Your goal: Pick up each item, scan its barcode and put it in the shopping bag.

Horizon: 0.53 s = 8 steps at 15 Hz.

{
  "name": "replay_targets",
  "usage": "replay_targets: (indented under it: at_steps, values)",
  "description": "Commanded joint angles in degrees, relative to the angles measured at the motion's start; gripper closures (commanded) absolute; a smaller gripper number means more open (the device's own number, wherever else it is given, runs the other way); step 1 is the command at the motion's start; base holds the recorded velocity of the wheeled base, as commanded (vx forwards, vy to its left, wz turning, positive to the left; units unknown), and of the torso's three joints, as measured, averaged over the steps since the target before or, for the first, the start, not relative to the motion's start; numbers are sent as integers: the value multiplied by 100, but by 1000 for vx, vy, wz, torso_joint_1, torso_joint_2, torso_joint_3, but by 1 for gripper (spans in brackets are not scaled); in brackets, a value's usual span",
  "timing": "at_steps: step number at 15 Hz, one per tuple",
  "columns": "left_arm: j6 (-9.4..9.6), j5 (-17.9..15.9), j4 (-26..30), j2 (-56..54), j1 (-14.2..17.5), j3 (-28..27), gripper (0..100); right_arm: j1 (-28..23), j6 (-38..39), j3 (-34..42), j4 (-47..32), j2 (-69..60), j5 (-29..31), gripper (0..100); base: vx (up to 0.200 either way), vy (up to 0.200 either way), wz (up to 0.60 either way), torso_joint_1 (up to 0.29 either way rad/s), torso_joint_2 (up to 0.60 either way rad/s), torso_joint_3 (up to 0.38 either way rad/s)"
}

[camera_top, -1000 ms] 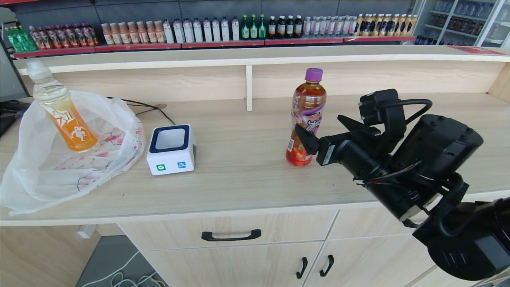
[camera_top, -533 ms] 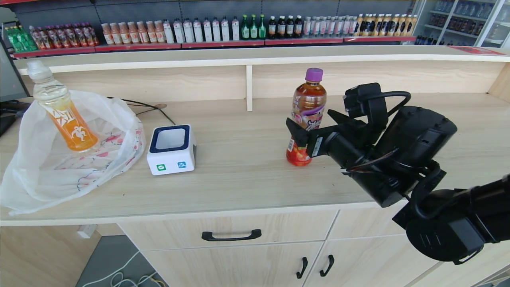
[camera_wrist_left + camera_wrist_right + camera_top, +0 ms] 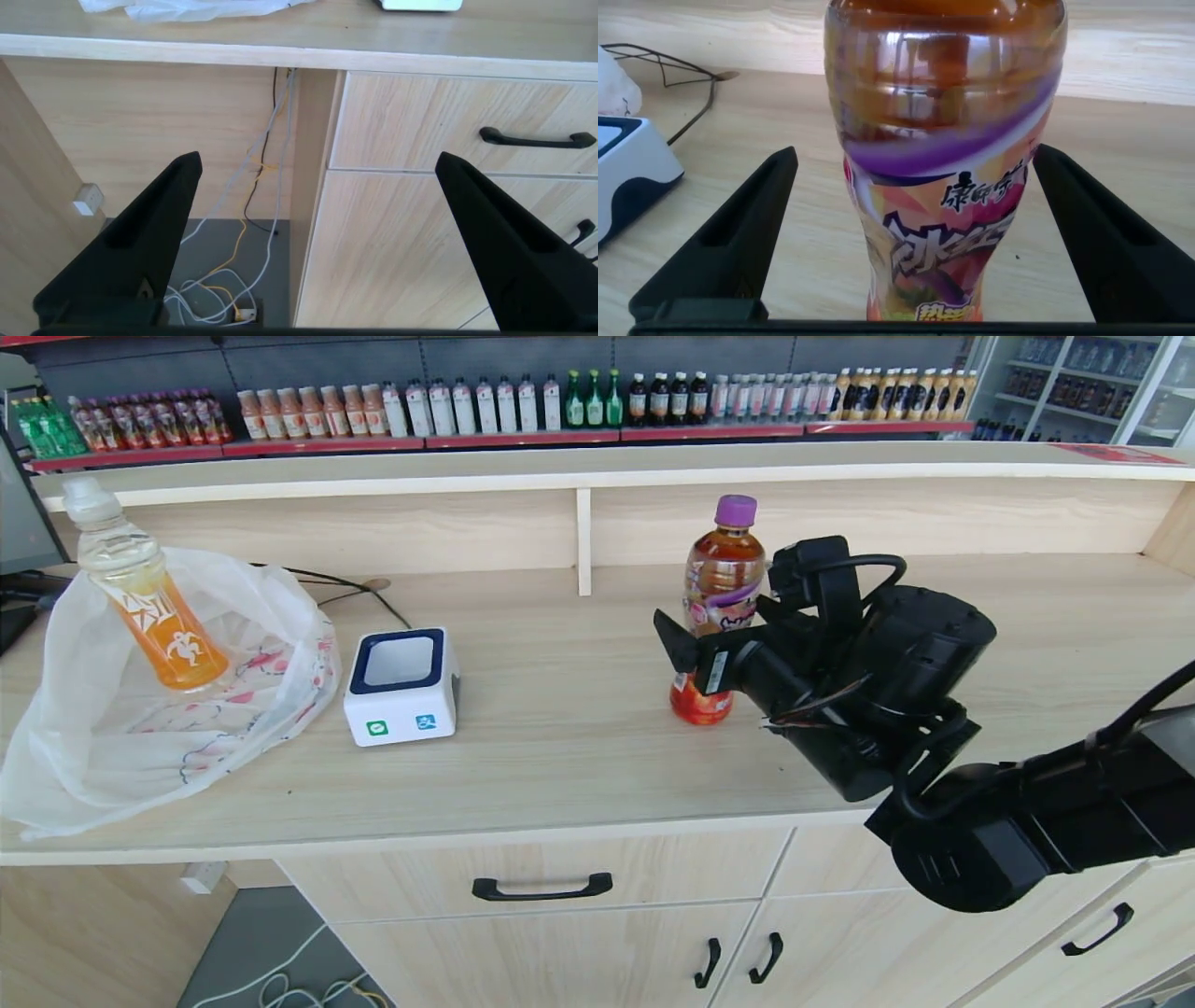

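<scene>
shop shelving is seen behind a wooden counter (image 3: 560,747). toward the counter's right half the tea bottle (image 3: 721,581) stands upright, long axis vertical. it is flanked mid-label by the right gripper (image 3: 715,627), spread wide and holding nothing. closing is judged the next need.

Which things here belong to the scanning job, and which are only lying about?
Job: tea bottle, scanner, bag, orange bottle in it, right gripper with jaws open around the tea bottle.
Lying about: cables, shelf bottles.
</scene>
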State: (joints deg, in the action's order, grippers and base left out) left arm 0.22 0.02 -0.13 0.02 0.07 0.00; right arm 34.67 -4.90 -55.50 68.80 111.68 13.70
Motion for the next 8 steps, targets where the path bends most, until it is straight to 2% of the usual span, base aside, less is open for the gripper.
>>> replay_targets:
  at_steps: [1, 8]
  values:
    - [4, 6, -4, -2, 1, 0, 0, -4, -2, -39, 1, 144, 1, 0, 0, 0, 0, 0, 0, 0]
    - [4, 6, -4, -2, 1, 0, 0, -48, 138, -259, -86, 363, 10, 0, 0, 0, 0, 0, 0, 0]
